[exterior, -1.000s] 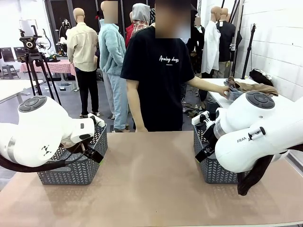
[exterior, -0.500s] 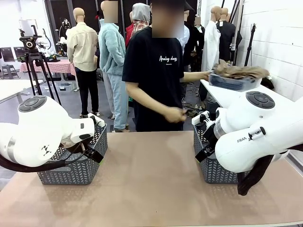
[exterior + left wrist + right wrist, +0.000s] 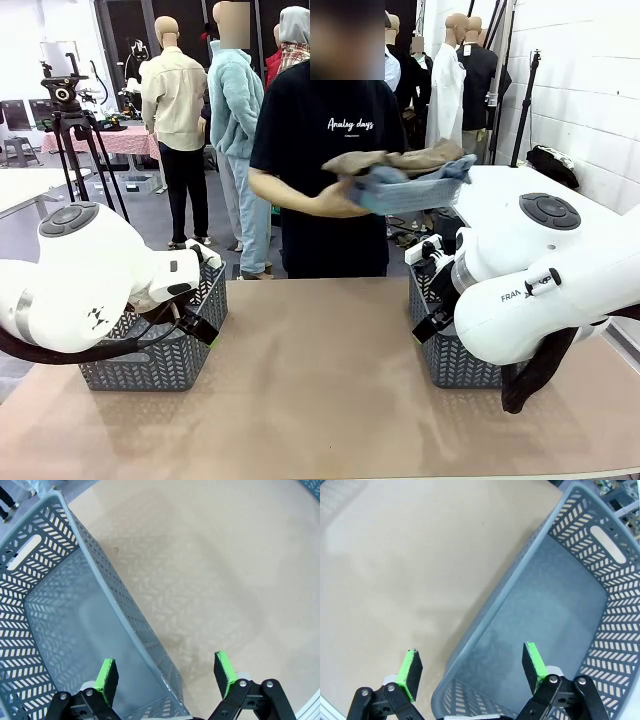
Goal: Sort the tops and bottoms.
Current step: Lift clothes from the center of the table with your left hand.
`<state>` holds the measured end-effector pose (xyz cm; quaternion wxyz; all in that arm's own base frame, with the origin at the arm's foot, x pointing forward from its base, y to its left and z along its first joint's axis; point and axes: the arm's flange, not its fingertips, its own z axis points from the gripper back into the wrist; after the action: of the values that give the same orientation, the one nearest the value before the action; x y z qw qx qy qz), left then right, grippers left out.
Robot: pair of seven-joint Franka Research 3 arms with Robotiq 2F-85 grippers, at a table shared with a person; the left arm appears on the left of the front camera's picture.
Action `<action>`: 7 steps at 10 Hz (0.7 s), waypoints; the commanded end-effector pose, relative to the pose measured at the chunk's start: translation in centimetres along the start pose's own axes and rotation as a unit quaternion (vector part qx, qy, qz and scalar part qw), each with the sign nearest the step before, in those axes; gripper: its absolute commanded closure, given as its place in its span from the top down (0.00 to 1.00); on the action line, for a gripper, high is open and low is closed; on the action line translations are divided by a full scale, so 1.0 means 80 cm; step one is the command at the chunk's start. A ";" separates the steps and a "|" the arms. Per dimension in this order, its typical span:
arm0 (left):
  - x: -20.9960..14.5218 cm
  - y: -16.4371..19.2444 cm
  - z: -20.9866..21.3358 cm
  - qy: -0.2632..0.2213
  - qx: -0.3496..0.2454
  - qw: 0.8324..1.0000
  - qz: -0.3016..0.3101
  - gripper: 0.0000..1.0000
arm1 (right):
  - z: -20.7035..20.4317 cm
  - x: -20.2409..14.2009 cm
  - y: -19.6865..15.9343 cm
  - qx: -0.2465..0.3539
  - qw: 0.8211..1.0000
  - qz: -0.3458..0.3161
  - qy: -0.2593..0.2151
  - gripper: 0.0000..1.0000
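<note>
Left of the table [image 3: 320, 400]: left arm [image 3: 80, 275], white rounded shells, a grey disc cap on the top joint, thin black cable looped beneath.
Right of the table: right arm [image 3: 540, 280], same white casing, grey cap with small holes, black "FRA" lettering partly visible, thick black cable under the shell.
Wrist ends: left gripper [image 3: 165, 672] and right gripper [image 3: 472, 672] alike, with black links, silvery pivot pins and bright green pads.
Behind the table: person [image 3: 330, 170] in a black short-sleeved T-shirt, white script print on the chest.
</note>
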<state>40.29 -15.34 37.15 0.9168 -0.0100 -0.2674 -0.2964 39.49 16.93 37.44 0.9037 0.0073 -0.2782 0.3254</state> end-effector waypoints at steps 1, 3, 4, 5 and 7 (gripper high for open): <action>-0.003 -0.013 0.008 0.001 -0.006 1.000 0.015 1.00 | 0.017 -0.002 0.004 0.008 1.000 -0.007 -0.019 1.00; -0.006 -0.052 0.033 0.011 0.015 1.000 0.022 1.00 | 0.055 0.006 0.007 0.020 0.998 0.002 -0.053 1.00; -0.007 -0.073 0.042 0.013 0.026 0.999 0.018 1.00 | 0.074 0.007 0.005 0.021 0.997 0.008 -0.071 1.00; -0.003 -0.092 0.049 0.021 0.037 0.999 0.003 1.00 | 0.096 0.005 0.002 0.019 0.996 0.005 -0.086 1.00; 0.015 -0.131 0.066 0.036 0.065 0.997 -0.019 1.00 | 0.139 -0.003 -0.001 0.023 0.993 -0.008 -0.119 1.00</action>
<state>34.58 -22.57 40.63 0.9188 0.0333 -0.2545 -0.2998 37.05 17.22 47.38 0.8692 0.0460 -0.3752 0.3187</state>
